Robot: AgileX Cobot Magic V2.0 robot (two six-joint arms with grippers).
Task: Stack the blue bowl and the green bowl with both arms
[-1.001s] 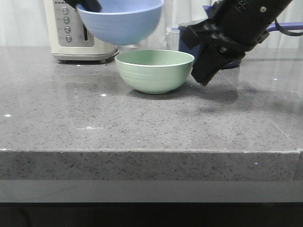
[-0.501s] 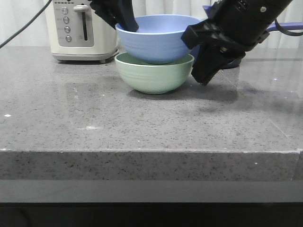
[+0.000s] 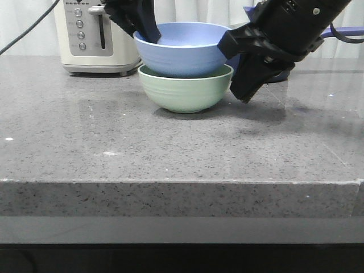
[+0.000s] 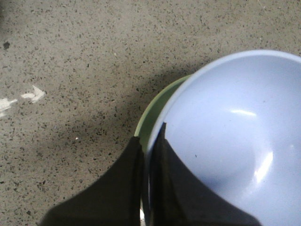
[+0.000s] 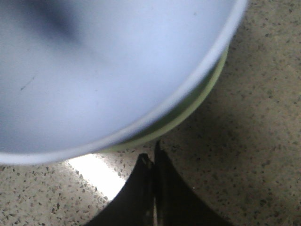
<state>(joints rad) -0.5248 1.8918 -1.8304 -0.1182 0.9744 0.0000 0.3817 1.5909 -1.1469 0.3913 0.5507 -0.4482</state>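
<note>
Front view: left fingers pinch the blue bowl nested in the green bowl, right fingers clenched beside, toaster behind.

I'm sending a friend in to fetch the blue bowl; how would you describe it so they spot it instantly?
On the grey stone countertop, just right of the cream toaster, two same-sized bowls sit nested. The blue bowl is the upper one, smooth and periwinkle, resting in the smooth mint green bowl, with the left gripper pinching its rim.
</note>
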